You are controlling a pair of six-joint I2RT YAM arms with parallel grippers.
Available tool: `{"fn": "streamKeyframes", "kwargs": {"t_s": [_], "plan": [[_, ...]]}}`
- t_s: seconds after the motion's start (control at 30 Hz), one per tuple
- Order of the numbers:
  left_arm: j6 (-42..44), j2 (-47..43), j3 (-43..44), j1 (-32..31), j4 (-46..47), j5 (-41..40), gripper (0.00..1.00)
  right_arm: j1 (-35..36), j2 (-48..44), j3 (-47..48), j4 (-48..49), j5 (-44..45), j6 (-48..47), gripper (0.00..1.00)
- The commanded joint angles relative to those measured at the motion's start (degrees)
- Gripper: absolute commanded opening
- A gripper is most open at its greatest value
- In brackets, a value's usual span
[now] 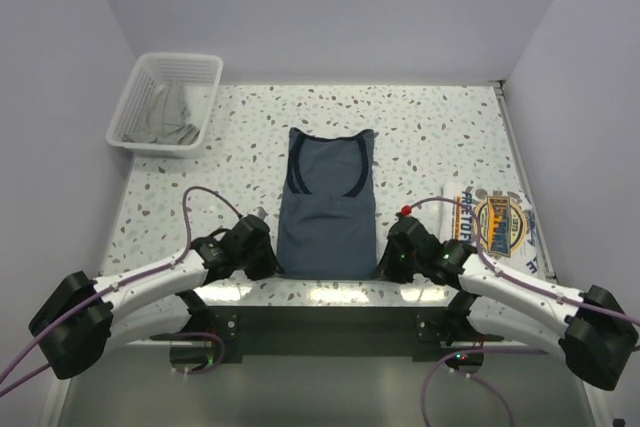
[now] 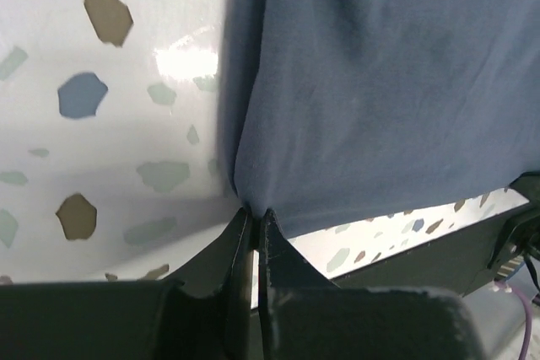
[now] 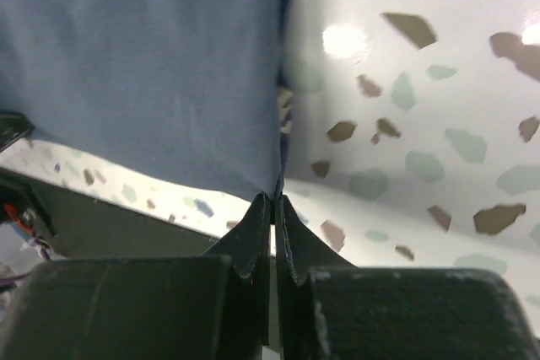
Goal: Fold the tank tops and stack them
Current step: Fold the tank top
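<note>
- Writing first: the white top [image 1: 497, 225] shows a round blue-and-orange print with lettering around it, only partly readable from above.
- The blue top [image 1: 328, 209] lies mid-table as a narrow upright panel. Its darker navy neckline is at the far end and its hem runs along the near edge of the table [image 1: 440, 137].
- Your left gripper [image 2: 256, 212] is pinched on the blue top's near-left corner. The jaws are nearly together, with cloth bunched right at the tips.
- Your right gripper [image 3: 274, 200] is clamped tight on the near-right corner, where the cloth edge runs straight into the tips.
- Edges: both corners sit just inside the table's front lip.
- Room: there's bare speckled table on either side of the blue top and beyond its neckline.
- The white top sits at the right edge, just beside your right arm.
- The basket [image 1: 165, 102] is in the far-left corner with grey cloth [image 1: 172, 112] inside, well apart from both arms.
</note>
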Motion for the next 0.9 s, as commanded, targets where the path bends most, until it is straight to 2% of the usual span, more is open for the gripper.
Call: {"fn": "streamKeyframes", "kwargs": {"t_s": [0.0,0.2,0.3,0.37,0.5,0.67,0.77,0.87], "plan": [[-0.39,-3.79,0.37,-2.00,-6.40,-1.24,0.00,3.32,-5.43,4.95,-10.15,5.74,-3.42,0.00],[-7.85,-9.42,1.68,-11.66,-14.14,-5.02,0.00,18.42,-8.53,7.51,-15.62,14.35,3.16,0.00],[-12.25,-11.70,4.23,-17.81,-19.32,-7.83,0.00,29.30,-7.39,9.70,-18.08,19.63,7.56,0.00],[-13.93,-12.67,7.21,-21.33,-23.09,-9.15,0.00,32.32,-5.29,13.12,-20.01,22.44,9.41,0.00],[-13.77,-13.65,13.71,-22.22,-26.37,-13.45,0.00,33.48,-3.78,19.63,-25.02,28.67,8.45,0.00],[-11.40,-9.96,22.59,-21.87,-26.90,-18.99,0.00,33.21,-1.51,28.24,-28.80,35.01,4.93,0.00],[-8.41,-7.41,26.90,-19.06,-25.94,-21.02,0.00,31.73,0.96,32.64,-31.36,37.65,2.30,0.00],[-2.97,-6.44,28.93,-12.13,-22.17,-19.54,0.00,26.29,1.23,34.23,-29.18,35.56,-2.70,0.00]]}}
